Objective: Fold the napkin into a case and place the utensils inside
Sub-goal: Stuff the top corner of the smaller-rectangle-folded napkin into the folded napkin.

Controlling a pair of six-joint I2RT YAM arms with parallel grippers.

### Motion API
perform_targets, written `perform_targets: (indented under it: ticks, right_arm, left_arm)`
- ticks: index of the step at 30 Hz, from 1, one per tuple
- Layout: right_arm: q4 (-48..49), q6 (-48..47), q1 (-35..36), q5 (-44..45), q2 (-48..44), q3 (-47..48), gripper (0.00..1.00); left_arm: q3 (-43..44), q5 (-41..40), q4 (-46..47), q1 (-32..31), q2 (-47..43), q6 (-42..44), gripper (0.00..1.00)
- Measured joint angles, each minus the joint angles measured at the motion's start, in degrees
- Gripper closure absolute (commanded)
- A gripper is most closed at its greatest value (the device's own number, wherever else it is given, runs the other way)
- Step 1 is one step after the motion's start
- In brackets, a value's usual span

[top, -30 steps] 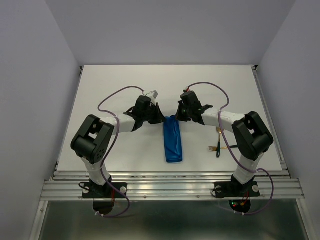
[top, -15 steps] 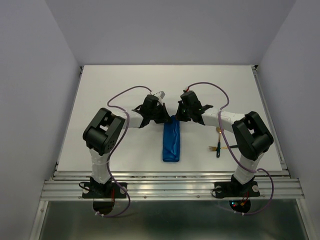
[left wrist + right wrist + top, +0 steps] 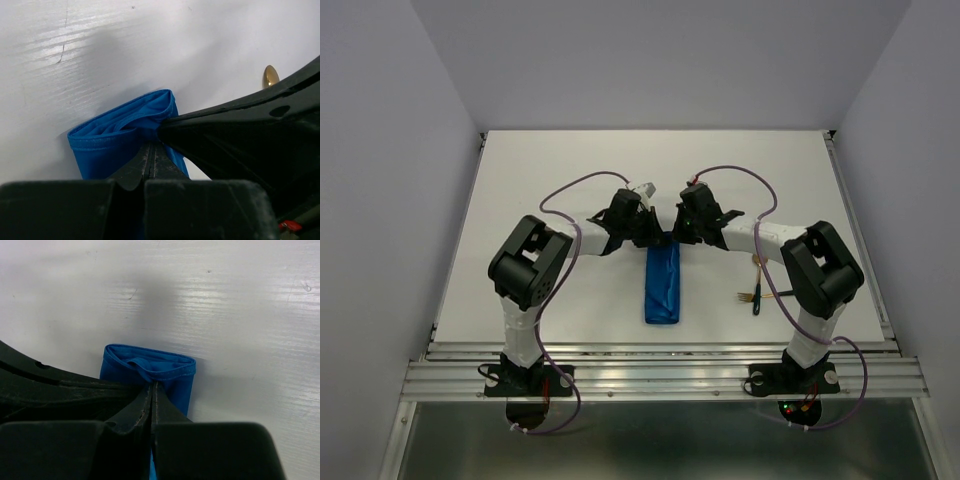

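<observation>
The blue napkin (image 3: 663, 285) lies on the table as a narrow folded strip, running from near to far. Both grippers meet at its far end. My left gripper (image 3: 653, 237) comes in from the left and is shut, its tips pinching the upper cloth layer (image 3: 120, 137). From the right, my right gripper (image 3: 679, 236) is also shut, nipping a fold of the top layer (image 3: 150, 365). The far end gapes slightly, showing stacked layers. The fork (image 3: 751, 297) and the spoon (image 3: 758, 262) lie right of the napkin, beside the right arm. The spoon's gold head (image 3: 270, 76) shows in the left wrist view.
The white table (image 3: 550, 180) is bounded by grey walls on three sides and a metal rail (image 3: 660, 350) at the near edge. Purple cables (image 3: 565, 190) loop over both arms. The right arm's forearm (image 3: 770, 240) passes just above the utensils.
The left arm swung its elbow rightward and its gripper slid a little along the napkin's far end. The napkin's near end shifted left, straightening the strip. The right arm barely moved.
</observation>
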Motion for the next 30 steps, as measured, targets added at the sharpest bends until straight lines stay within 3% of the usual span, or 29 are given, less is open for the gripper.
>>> perform_targets:
  ticks: [11,30]
  right_arm:
    - [0.0,0.0,0.0,0.0,0.0,0.0,0.99]
    - [0.0,-0.1,0.0,-0.2,0.0,0.0,0.99]
  left_arm:
    - [-1.0,-0.3,-2.4,0.0,-6.5,2.7,1.00]
    - [0.8,1.3,-2.1,-0.1,1.4,3.3,1.00]
